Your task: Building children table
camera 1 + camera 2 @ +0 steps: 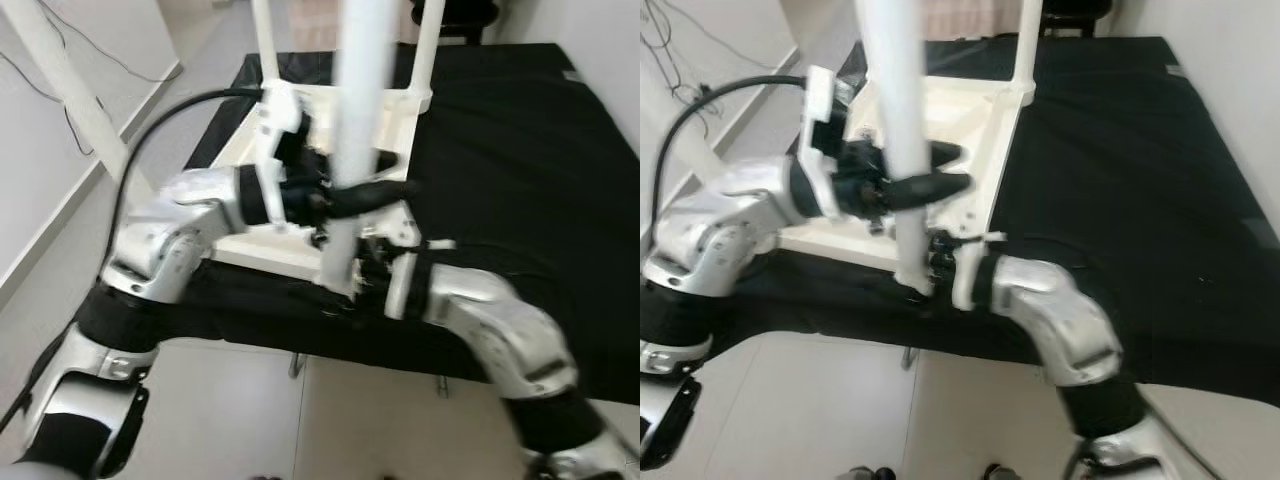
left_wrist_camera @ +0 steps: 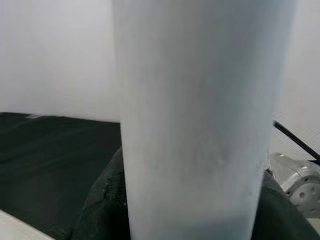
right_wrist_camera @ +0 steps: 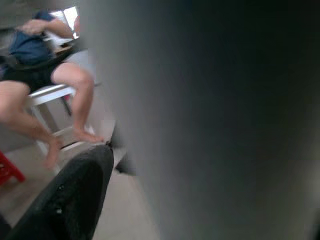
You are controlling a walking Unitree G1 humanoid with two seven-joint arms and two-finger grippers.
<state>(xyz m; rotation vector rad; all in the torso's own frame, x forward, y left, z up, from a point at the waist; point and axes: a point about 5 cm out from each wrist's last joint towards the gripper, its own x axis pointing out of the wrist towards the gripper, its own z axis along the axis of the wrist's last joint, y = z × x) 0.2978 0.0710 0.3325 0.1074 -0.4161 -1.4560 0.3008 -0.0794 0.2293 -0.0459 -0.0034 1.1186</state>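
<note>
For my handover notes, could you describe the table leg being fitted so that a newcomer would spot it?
On the black mat lies an upturned white tabletop. At its near corner stands a white leg, clasped by the left gripper and the right gripper.

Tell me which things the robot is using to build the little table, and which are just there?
For the job:
- white table leg, upright
- upside-down white tabletop with other legs already on
- left gripper, fingers around the leg
- right gripper, low on the leg

Just there:
- black mat under the table
- black cable
- seated person
</note>
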